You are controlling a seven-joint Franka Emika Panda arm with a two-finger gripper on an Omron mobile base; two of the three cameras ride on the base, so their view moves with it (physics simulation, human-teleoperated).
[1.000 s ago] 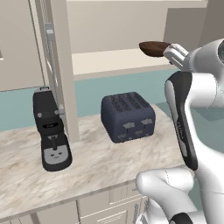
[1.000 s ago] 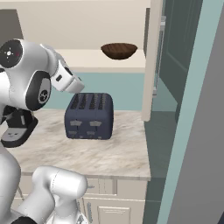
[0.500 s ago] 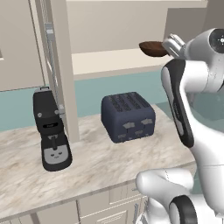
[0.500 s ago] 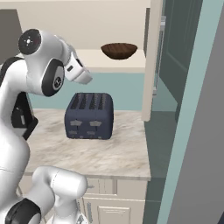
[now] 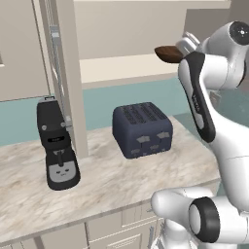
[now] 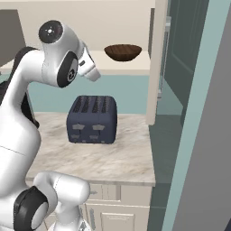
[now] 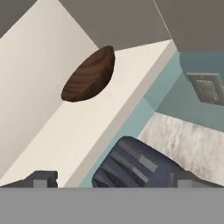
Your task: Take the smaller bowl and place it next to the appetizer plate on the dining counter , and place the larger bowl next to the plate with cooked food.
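Two spread fingertips of the gripper (image 7: 109,179) aim at the wooden bowl (image 7: 89,75) ahead on the shelf (image 7: 57,131), toaster (image 7: 131,166) just below, presumably lining up a grasp.

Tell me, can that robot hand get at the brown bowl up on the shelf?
Probably yes. The wooden bowl sits alone on the open shelf, the open gripper faces it, and nothing lies between; the toaster stands lower down.

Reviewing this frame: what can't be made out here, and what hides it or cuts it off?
- Smaller bowl, left base view: right part hidden behind the arm.
- Toaster, hand view: lower end cut off at the bottom.
- Coffee machine: button markings too small.
- Gripper, open: only its fingertips show.
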